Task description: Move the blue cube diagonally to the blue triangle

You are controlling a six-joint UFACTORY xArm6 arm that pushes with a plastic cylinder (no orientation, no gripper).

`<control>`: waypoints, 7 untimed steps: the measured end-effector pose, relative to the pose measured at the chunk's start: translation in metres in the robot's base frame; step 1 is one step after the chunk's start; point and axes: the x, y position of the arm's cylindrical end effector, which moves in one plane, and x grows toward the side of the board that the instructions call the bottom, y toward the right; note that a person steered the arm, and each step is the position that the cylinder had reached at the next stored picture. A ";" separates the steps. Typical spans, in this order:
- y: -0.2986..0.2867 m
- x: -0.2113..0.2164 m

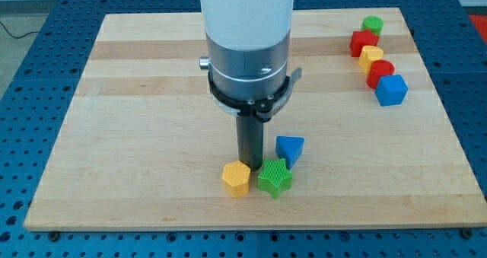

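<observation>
The blue cube [392, 90] sits near the view's right edge, at the lower end of a line of blocks. The blue triangle [290, 150] lies near the board's middle bottom, far to the left of the cube. My tip [250, 167] is down on the board just left of the blue triangle, right behind a yellow hexagon block [236, 179] and a green star [275, 177]. The tip's very end is partly hidden by those two blocks. The tip is far from the blue cube.
The line at the view's upper right holds a green cylinder [373, 24], a red block [363, 43], a yellow block [371, 57] and a red block [380, 73] above the blue cube. The wooden board [137, 121] lies on a blue table.
</observation>
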 end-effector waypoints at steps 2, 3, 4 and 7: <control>0.032 -0.082; 0.101 -0.090; 0.201 -0.071; 0.270 -0.144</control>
